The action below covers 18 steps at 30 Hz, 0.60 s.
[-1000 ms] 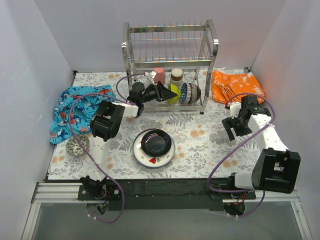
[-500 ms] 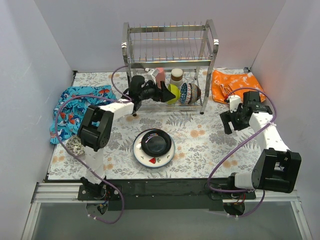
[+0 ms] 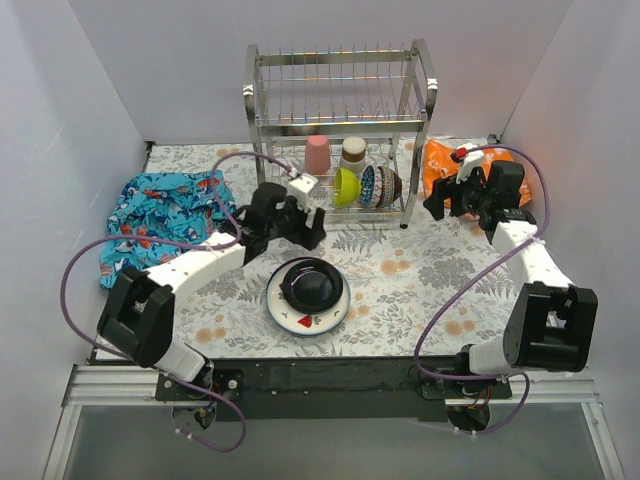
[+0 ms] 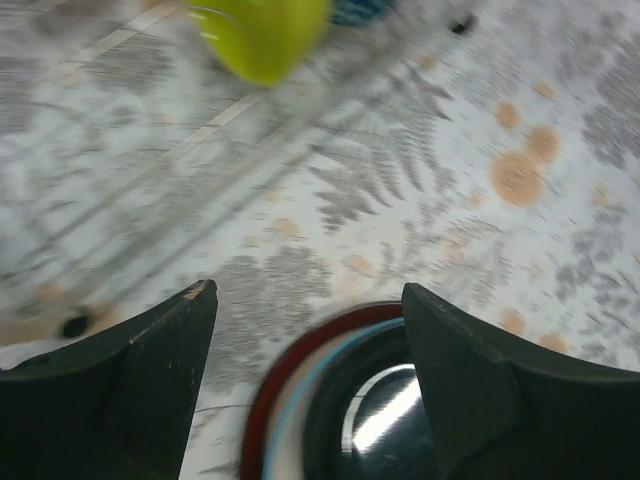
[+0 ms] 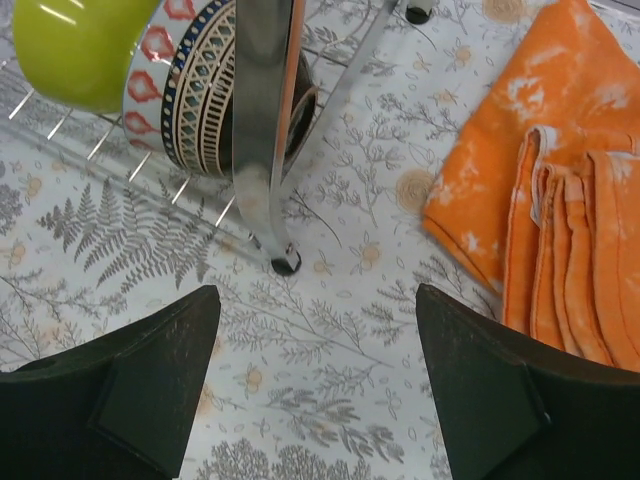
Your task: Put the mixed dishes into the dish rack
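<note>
The dish rack [image 3: 340,100] stands at the back; its lower tier holds a pink cup [image 3: 317,155], a tan cup [image 3: 352,155], a lime bowl [image 3: 346,187] and patterned bowls [image 3: 372,185]. A black plate [image 3: 312,285] lies on the white red-rimmed plate [image 3: 285,318] at mid table. My left gripper [image 3: 308,232] is open and empty, just above the plates' far edge; the left wrist view shows the red rim [image 4: 262,400], black plate [image 4: 400,410] and lime bowl [image 4: 265,35]. My right gripper [image 3: 437,205] is open and empty beside the rack's right front post [image 5: 265,110].
An orange cloth [image 3: 470,170] lies right of the rack, under the right arm, and shows in the right wrist view [image 5: 540,190]. A blue patterned cloth [image 3: 150,210] lies at the left. The left arm stretches across the table's left front.
My left gripper has pulled back from the rack's lower tier to the plates, leaving the lime bowl in the rack. My right gripper has moved back toward the rack's right post.
</note>
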Tool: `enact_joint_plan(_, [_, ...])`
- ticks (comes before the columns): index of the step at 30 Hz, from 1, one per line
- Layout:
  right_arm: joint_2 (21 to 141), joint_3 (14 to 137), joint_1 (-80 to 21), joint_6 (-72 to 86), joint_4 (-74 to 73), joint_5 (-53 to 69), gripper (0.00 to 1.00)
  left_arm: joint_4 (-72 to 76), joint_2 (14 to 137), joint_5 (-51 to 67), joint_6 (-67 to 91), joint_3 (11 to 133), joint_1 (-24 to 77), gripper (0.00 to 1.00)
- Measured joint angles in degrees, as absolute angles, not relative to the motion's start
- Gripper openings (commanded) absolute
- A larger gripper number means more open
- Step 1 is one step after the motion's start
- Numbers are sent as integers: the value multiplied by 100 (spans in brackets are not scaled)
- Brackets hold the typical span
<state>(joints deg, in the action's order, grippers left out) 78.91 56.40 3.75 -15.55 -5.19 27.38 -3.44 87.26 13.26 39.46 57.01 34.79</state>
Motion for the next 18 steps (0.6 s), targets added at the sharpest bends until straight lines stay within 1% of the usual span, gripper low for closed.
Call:
enact_joint_plan(3, [8215,5706,270,-1321,-34,2880,87,-567,8329,845,3966,5800,2810,75])
enact_joint_plan(6, [8455,5846,80,-1186,283,2971,86,-469,8276,399,3955,6007,2178,74])
enact_joint_plan(9, [8663,6025,-172,-1083,561,2961,87,-268,8377,123,3922,6095,1870,74])
enact_joint_plan(11, [8794,6132,-320,-1046,751,2906,85,-84,8519,58,3903,6147,1846,72])
enact_joint_plan(13, [8932,6243,-471,-1026,878,2849,82,51,8726,69,3900,6230,1861,70])
enact_joint_plan(16, [9107,6355,-617,-1026,969,2692,73,183,8993,119,3924,6335,1876,62])
enact_joint_plan(17, [9148,6370,-637,-1024,998,2626,65,215,9078,150,3940,6372,1885,55])
enact_joint_plan(18, [9177,6370,-642,-1022,1011,2574,60,239,9146,174,3940,6388,1887,52])
